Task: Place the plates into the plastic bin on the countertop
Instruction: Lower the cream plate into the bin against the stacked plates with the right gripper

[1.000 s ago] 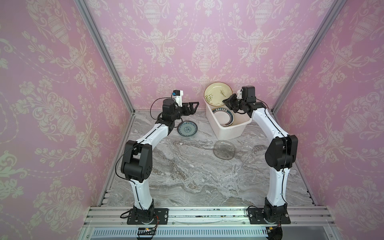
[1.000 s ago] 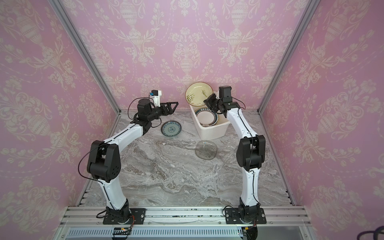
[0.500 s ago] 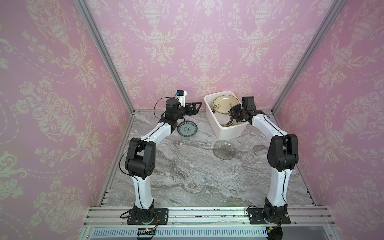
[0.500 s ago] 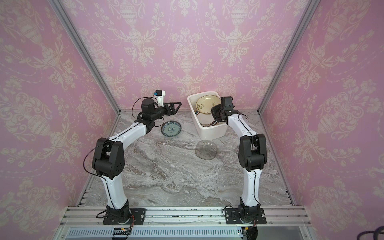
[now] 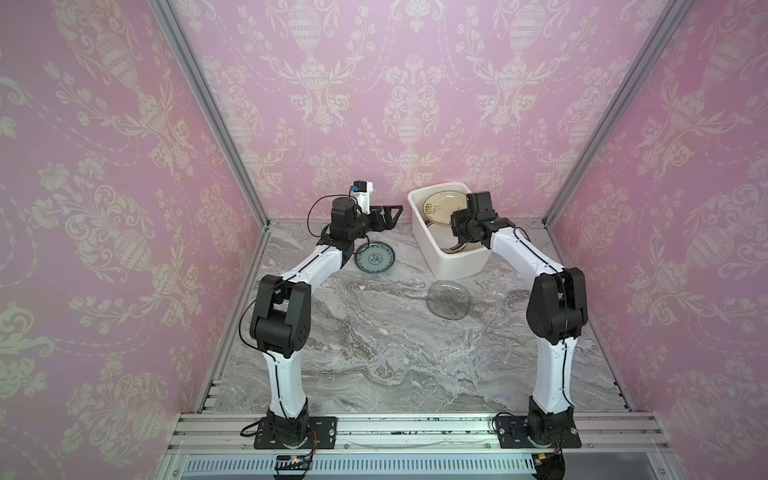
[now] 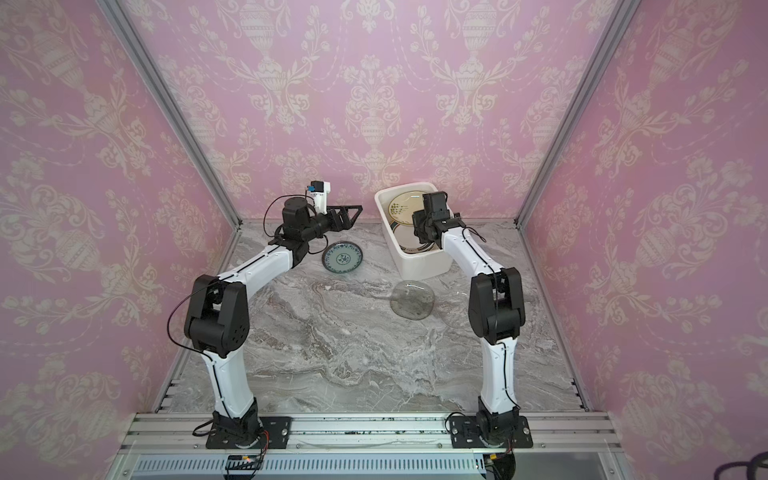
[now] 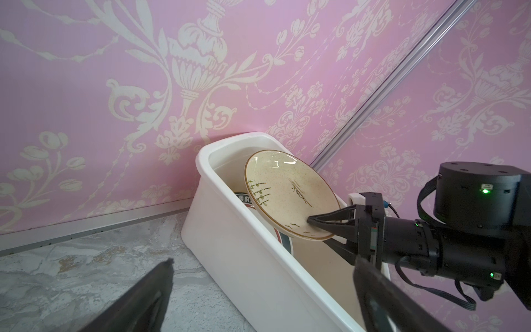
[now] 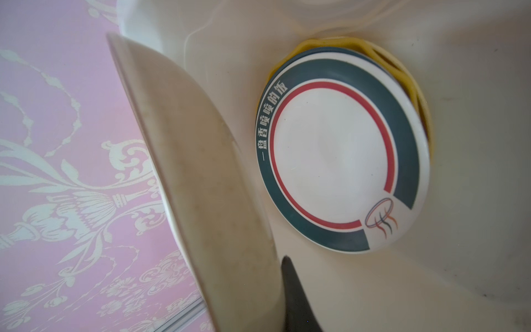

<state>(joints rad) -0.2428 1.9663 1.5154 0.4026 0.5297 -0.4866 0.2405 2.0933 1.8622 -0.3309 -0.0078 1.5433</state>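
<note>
The right claw [image 7: 316, 227] pinches the rim of the cream speckled plate [image 7: 287, 192], holding it tilted inside the white plastic bin [image 7: 230, 244]. Just beyond its fingertips, the lettered-rim plate [image 8: 339, 152] lies on a yellow plate [image 8: 418, 95]. The left claw [image 5: 390, 217] hangs wide open beside the bin, with the blue-patterned plate [image 5: 375, 257] on the countertop [image 5: 374, 353] below it.

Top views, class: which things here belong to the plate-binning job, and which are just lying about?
Job: white plastic bin; cream speckled plate gripped by the right pincer; lettered-rim plate and yellow plate inside the bin; blue-patterned plate and clear glass plate on the marble countertop.
Not job: pink damask wallpaper; aluminium frame post; aluminium base rail.
</note>
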